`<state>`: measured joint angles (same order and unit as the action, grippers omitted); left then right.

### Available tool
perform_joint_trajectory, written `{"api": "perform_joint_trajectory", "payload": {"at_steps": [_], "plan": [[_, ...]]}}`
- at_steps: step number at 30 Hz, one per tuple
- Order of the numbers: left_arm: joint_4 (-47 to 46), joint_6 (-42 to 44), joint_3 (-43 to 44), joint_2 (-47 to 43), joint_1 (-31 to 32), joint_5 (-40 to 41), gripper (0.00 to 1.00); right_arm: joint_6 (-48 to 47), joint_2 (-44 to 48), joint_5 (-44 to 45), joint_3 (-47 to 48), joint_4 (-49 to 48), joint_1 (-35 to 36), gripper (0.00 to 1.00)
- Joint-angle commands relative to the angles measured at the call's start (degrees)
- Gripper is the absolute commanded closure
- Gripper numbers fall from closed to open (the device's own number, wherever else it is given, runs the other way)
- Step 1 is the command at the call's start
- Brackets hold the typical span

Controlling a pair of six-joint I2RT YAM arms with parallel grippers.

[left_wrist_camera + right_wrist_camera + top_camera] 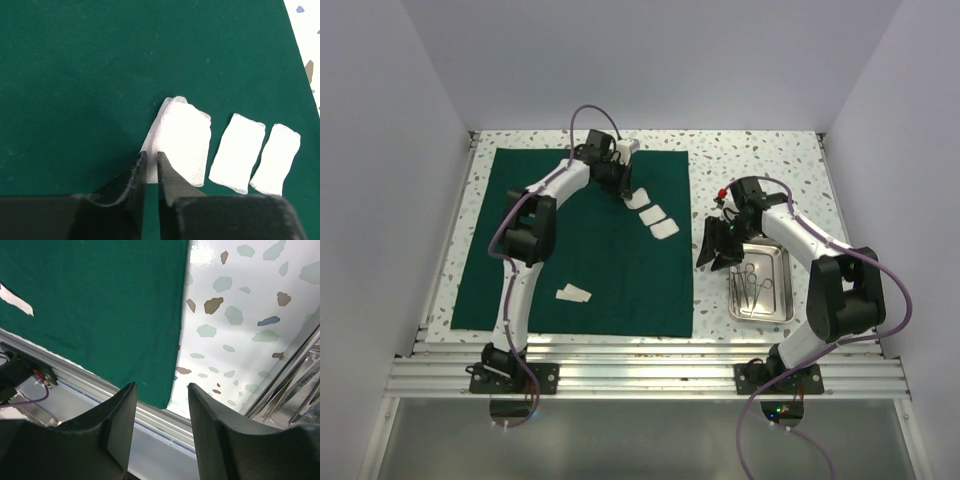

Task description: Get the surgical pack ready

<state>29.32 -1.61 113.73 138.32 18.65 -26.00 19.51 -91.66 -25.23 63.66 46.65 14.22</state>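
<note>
Your left gripper (pixel 151 164) is low over the far-right part of the dark green cloth (pixel 590 265). The cloth lies spread flat on the left half of the speckled table (pixel 760 160). The fingers are pinched to a sliver on the near-left corner of the end gauze square (pixel 182 142), and white shows in the slit. That square's left edge looks doubled over.

A second gauze square (pixel 237 152) and a third gauze square (pixel 276 159) lie flat just beside it in a row, not touching each other. A lone gauze piece (pixel 572 293) lies near the cloth's front edge, well apart from the row.

Your right gripper (pixel 160 390) hangs with its jaws partly open and nothing between them. It is over bare table, between the cloth's right edge and the steel tray (pixel 778 262). The tray sits on the table to the right of the cloth, off it. Silvery scissor-like instruments (pixel 752 285) lie inside the tray.
</note>
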Motion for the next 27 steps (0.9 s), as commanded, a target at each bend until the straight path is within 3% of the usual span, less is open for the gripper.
{"api": "perform_joint_trajectory", "payload": {"at_steps": [1,5,15,22,27], "plan": [[-0.92,1.34,1.50,-1.64,-0.37,1.12,0.81,-0.35,-0.54,-1.22,1.73,0.46,-0.16,0.51],[-3.39,1.34,-0.97,-4.11,0.50,2.79,0.70,-0.17,-0.72,-1.40,1.82,0.28,-0.24,0.51],[-3.92,3.89,-3.25,-6.13,1.12,6.13,0.63,-0.26,-0.63,-1.48,1.29,0.11,-0.16,0.51],[-3.05,6.53,-2.91,-6.14,2.70,9.74,0.52,-0.35,-0.72,-1.75,1.20,-0.07,-0.16,0.51],[-1.02,7.49,-3.16,-4.99,3.58,9.47,0.53,-0.43,-0.63,-1.66,1.12,-0.07,-0.16,0.51]]}}
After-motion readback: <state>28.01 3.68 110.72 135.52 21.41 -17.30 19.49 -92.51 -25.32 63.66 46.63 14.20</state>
